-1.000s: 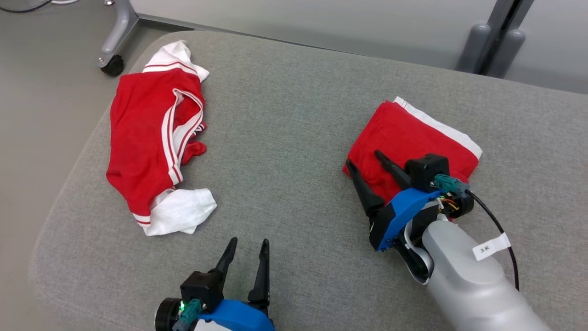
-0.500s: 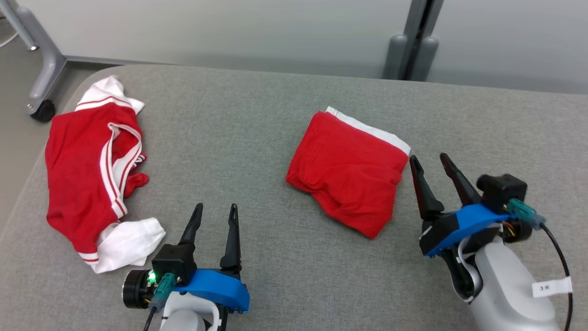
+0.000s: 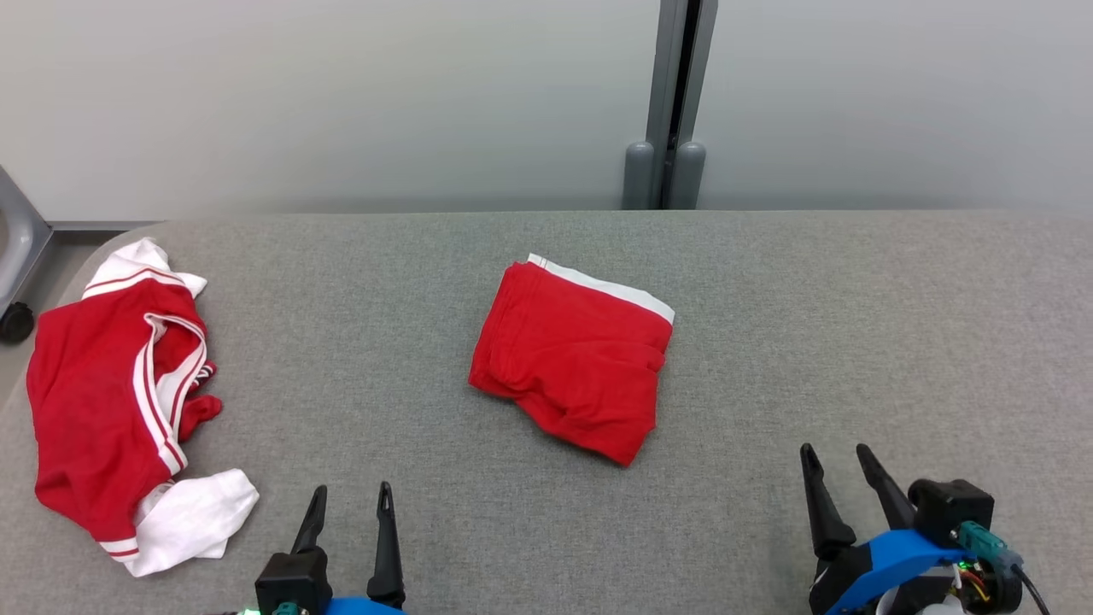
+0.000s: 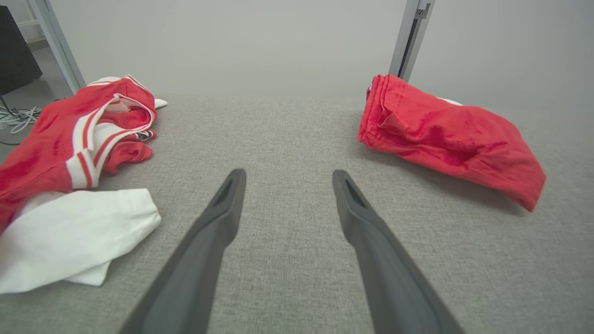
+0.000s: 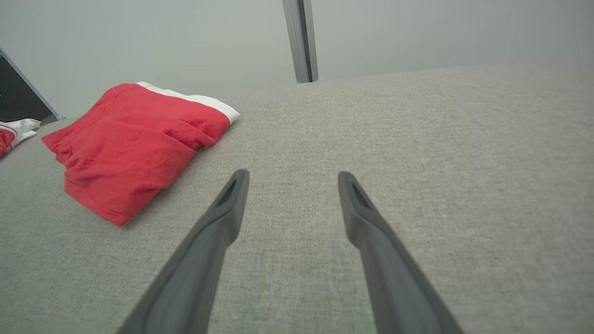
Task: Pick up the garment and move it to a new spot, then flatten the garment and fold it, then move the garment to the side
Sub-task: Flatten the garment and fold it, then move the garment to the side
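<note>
The head view's bottom edge crops the blue-and-black left gripper (image 3: pixel 353 487) and right gripper (image 3: pixel 832 447) below their dark fingers, while the crumpled red-and-white fabric garment (image 4: pixel 46 139) runs off the left wrist view's left edge, a mere sliver in the right wrist view.

The folded garment (image 3: pixel 570 367) is red with 1 white band. Left of it, the crumpled shirt (image 3: pixel 85 401) is red with white stripes and white sleeves. The cushion (image 3: pixel 854 342) beneath is flecked grey.
</note>
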`<state>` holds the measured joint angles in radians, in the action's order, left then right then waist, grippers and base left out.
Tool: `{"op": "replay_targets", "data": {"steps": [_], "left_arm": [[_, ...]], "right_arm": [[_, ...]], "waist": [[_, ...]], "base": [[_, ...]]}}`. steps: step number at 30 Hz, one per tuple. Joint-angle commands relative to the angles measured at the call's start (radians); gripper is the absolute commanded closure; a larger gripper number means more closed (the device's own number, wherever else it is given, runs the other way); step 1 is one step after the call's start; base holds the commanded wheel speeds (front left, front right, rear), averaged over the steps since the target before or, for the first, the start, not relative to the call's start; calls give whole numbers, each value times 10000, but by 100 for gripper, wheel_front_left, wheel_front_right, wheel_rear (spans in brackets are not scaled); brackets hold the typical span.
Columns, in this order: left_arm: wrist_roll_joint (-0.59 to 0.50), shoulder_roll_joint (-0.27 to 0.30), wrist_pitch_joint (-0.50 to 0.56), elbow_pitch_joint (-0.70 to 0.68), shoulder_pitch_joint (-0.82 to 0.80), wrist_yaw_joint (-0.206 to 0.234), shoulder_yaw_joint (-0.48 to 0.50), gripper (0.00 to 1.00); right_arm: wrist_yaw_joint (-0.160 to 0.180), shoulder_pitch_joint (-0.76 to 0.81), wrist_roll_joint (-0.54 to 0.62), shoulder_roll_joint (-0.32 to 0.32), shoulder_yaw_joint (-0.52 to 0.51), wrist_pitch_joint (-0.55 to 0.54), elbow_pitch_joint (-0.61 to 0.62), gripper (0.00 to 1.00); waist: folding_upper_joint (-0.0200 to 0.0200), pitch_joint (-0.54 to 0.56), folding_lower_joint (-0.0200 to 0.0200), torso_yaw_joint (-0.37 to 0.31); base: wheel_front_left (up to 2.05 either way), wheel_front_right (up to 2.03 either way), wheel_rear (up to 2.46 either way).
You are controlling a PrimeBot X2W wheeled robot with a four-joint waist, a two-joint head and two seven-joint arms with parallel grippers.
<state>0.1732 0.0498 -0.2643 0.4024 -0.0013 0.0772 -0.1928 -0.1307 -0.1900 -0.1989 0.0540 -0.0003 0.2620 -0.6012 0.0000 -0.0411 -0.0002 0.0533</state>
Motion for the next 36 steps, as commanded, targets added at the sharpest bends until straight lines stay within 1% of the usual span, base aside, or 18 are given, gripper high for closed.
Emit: {"op": "replay_targets", "data": {"steps": [1, 4, 10, 13, 18, 22, 26, 31, 32, 33, 34, 35, 36], "left_arm": [[-40, 13, 0, -57, 84, 19, 36, 0], [-71, 11, 0, -76, 174, -15, 18, 0], [-86, 11, 0, -99, -37, -80, -66, 0], [149, 11, 0, -67, -311, -176, -364, 0], [514, 13, 0, -175, -897, -127, -1049, 0], [745, 13, 0, -222, -1296, -54, -1544, 0], [918, 10, 0, -167, -1497, 1, -1800, 0], [1021, 7, 0, -218, -1686, 48, -2022, 0], [1050, 11, 0, -221, -1731, 53, -2061, 0], [1070, 10, 0, -222, -1765, 37, -2117, 0], [1080, 7, 0, -213, -1793, 39, -2165, 0], [1075, 7, 0, -224, -1824, 55, -2200, 0], [1086, 7, 0, -245, -1849, 61, -2212, 0]], "right_arm": [[-1, 168, 9, -32, 58, 35, 62, 0], [-1, 338, -287, -29, 195, 36, 97, 0], [-1, 176, -406, -30, 300, 36, 118, 0], [-1, -206, -177, -34, 600, 35, -40, 0], [-1, -1664, -272, -22, 1206, 35, -467, 0], [-1, -2917, -312, -18, 1492, 32, -1162, 0], [-1, -3771, -142, -18, 1664, -22, -2114, 0], [-1, -4305, 110, -8, 1280, -316, -3552, 0], [1, -4317, 157, -9, 1175, -385, -3870, 18], [1, -4283, 156, -8, 1048, -449, -4159, 56], [2, -4264, 81, -9, 952, -451, -4397, 92], [5, -4251, 32, -10, 889, -422, -4584, 100], [8, -4213, 8, -8, 852, -405, -4750, 100]], "waist": [[0, 80, 2, -58], [0, 137, 2, -97], [0, -46, 2, -43], [0, -431, 2, 206], [0, -1417, 2, 814], [0, -2052, 2, 1305], [0, -2411, 2, 1658], [0, -2692, 2, 1928], [0, -2722, 2, 1959], [0, -2738, 2, 1976], [0, -2751, 2, 1987], [0, -2757, 2, 1983], [0, -2762, 2, 1955]], "base": [[0, 0, 0], [0, 0, 0], [0, 0, 0], [0, 0, 0], [0, 0, 0], [0, 0, 0], [0, 0, 0], [0, 0, 0], [0, 0, 0], [0, 0, 0], [0, 0, 0], [0, 0, 0], [0, 0, 0]]}}
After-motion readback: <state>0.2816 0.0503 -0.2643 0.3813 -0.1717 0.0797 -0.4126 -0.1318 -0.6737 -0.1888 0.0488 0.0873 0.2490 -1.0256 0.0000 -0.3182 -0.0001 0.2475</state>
